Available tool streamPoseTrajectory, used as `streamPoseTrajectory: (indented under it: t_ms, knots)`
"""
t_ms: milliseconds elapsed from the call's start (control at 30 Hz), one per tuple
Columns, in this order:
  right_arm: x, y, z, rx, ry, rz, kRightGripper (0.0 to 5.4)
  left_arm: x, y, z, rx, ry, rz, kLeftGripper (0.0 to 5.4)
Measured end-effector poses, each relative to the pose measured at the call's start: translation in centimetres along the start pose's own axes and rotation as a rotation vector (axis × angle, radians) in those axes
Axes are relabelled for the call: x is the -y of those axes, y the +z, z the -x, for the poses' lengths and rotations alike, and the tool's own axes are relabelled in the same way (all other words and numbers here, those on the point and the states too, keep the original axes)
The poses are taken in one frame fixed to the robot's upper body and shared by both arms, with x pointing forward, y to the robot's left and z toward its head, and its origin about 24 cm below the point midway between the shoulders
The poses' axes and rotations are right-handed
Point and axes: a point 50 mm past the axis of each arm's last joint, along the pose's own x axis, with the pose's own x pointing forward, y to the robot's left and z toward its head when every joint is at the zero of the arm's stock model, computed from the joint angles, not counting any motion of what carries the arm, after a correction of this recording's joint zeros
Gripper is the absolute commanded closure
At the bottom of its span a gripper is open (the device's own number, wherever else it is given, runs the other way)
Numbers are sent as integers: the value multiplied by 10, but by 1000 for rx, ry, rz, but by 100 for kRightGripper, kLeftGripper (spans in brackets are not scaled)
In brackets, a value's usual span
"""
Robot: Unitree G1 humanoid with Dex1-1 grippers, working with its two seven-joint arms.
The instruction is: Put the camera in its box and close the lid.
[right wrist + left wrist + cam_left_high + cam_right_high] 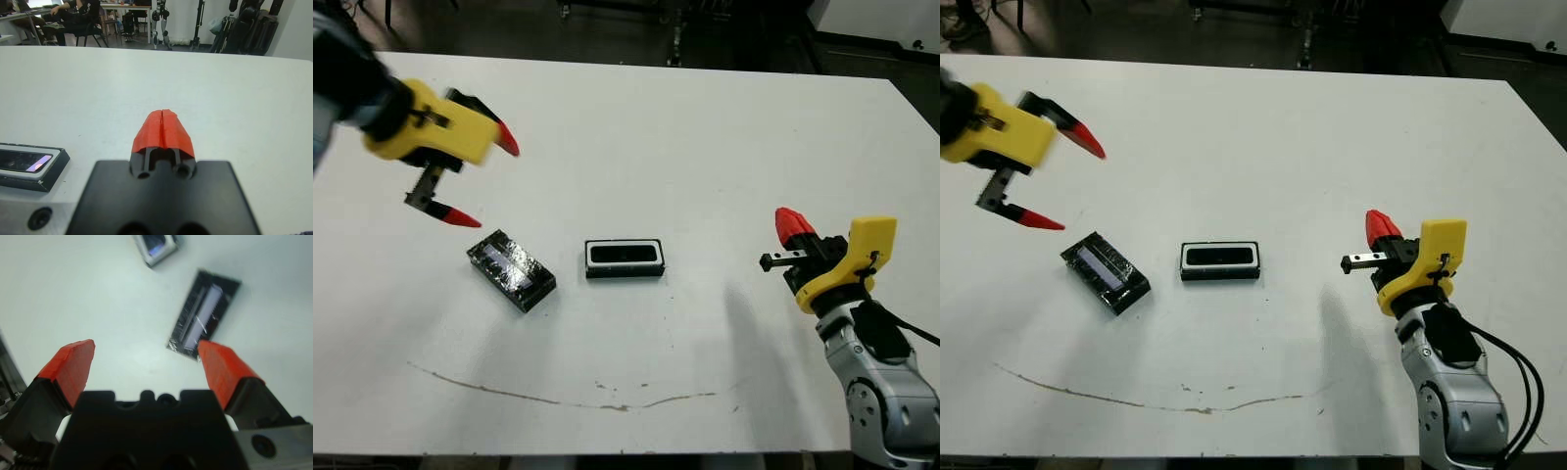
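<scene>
On white table, itemised:
Table (705, 147): white; thin brown smear along near edge, below the task items.
Box (625, 258): small shallow tray, black walls with white lining, at mid-table; long axis running left-right; uncovered.
Camera (625, 255): slim black bar lying inside the box, within the white lining; bluish-purple patch at one end visible in right wrist view.
Lid (511, 270): glossy black slab, flat on table just left of box, apart from it; turned diagonally; pale reflective streak across top.
Left gripper (483, 180): raised above table at far left, beyond and left of lid; red-tipped fingers spread wide; nothing between them; not touching lid.
Left fingers (71, 367): set far apart in left wrist view, lid and box seen past them on the table.
Right gripper (790, 227): at right side, well apart from box; red tips pressed together, holding nothing; pointing away toward far table edge.
Beyond table: seated person (73, 12), chairs and stands at far end of room, seen in right wrist view.
</scene>
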Motion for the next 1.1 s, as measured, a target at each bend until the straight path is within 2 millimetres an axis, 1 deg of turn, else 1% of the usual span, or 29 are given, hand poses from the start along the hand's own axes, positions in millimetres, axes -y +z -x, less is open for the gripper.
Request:
streamPoseTrajectory:
  t_ms: [100,233,433,533,633,733,833,967,1100]
  knots:
    - [0,-4,0,-15,3,-4,539,0,7,-16,-30,-107,-71,0]
    - [-1,-6,0,-26,6,-12,539,2,16,-32,-4,-197,-128,0]
    - [-1,-10,0,-41,10,-28,539,7,19,-46,6,-299,-102,0]
    - [-2,-12,0,-46,11,-32,539,11,19,-54,53,-343,-66,0]
    - [-2,-13,1,-45,13,-35,539,14,15,-60,114,-372,-7,0]
    - [-2,-14,1,-46,14,-37,539,15,9,-65,123,-390,37,0]
    - [-4,-15,1,-45,21,-37,539,13,9,-67,122,-387,25,0]
    - [-5,-16,2,-47,31,-38,539,9,10,-64,98,-359,8,0]
    - [-5,-17,3,-53,32,-39,539,7,10,-67,72,-359,12,0]
